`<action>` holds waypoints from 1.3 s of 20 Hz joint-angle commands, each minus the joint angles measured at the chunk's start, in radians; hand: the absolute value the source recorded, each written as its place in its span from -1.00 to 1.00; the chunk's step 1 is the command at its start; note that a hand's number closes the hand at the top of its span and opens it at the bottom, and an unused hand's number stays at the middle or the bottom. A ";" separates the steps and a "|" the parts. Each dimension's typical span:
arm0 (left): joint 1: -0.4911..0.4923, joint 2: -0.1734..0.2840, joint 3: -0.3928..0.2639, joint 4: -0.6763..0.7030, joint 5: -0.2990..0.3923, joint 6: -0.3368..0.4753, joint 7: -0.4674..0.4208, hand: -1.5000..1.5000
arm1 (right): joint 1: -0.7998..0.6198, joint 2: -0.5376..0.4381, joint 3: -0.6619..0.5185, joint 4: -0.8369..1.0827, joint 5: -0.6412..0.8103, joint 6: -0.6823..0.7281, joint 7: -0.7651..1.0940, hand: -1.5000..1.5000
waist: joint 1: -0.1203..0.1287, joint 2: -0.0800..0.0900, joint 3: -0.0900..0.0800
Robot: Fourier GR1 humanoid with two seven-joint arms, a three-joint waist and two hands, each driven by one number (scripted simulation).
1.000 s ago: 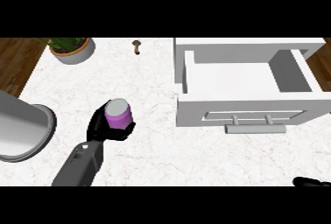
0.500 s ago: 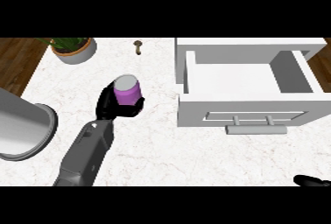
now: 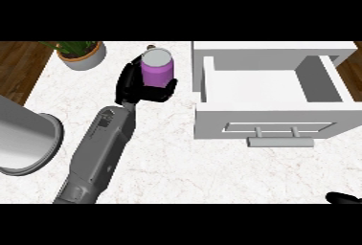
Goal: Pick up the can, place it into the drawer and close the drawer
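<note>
A purple can (image 3: 157, 66) with a grey top is held upright above the counter, with my left hand (image 3: 138, 89) curled round its lower part. It hangs just left of the open white drawer (image 3: 322, 88), whose inside shows bare. The drawer's front panel with its bar handle (image 3: 280, 141) faces the view's lower edge. Only a small black tip of my right hand (image 3: 345, 198) shows at the lower right corner.
A potted plant (image 3: 79, 51) stands at the back left of the white marble counter (image 3: 184, 167). A large grey metal pot (image 3: 21, 139) sits at the left edge. Wooden floor shows beyond the counter's left side.
My left hand has lifted the can and carried it farther back and to the right, closer to the open drawer. The right hand has stayed at the lower right corner.
</note>
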 commanded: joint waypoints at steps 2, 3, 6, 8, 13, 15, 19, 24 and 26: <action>-0.104 -0.002 -0.041 -0.092 0.051 0.062 0.160 1.00 | -0.047 -0.006 0.006 0.039 0.004 -0.012 0.009 -1.00 | -0.001 0.004 0.000; -0.102 -0.002 -0.136 -0.129 0.099 0.143 0.200 1.00 | 0.017 0.043 0.047 -0.036 0.032 -0.017 -0.006 -1.00 | -0.007 0.001 0.000; -0.167 -0.002 -0.100 -0.171 0.036 0.130 0.262 1.00 | 0.007 -0.016 -0.038 -0.004 -0.045 0.021 -0.013 -1.00 | -0.003 0.002 0.000; -0.206 -0.002 -0.165 -0.147 0.091 0.209 0.277 1.00 | 0.008 -0.011 -0.015 -0.061 -0.016 0.001 0.042 -1.00 | -0.013 0.003 0.000; -0.367 -0.002 -0.169 -0.096 0.067 0.264 0.362 1.00 | -0.049 -0.018 -0.014 -0.016 -0.018 -0.017 0.053 -1.00 | -0.015 0.007 0.000; -0.426 -0.002 -0.170 -0.069 0.076 0.272 0.396 1.00 | -0.074 -0.039 -0.046 0.021 -0.030 -0.018 0.037 -1.00 | -0.016 0.007 0.000; -0.575 -0.002 -0.162 0.047 0.091 0.292 0.425 1.00 | -0.072 0.006 0.025 0.018 0.029 -0.036 0.026 -1.00 | -0.023 0.010 0.000; -0.651 -0.002 -0.216 0.115 0.139 0.321 0.458 1.00 | -0.084 -0.027 -0.001 -0.029 -0.014 -0.029 0.089 -1.00 | -0.024 0.008 0.000; -0.696 -0.002 -0.179 0.210 0.131 0.293 0.412 1.00 | -0.033 -0.015 -0.003 -0.065 -0.021 -0.015 0.075 -1.00 | -0.034 0.011 0.001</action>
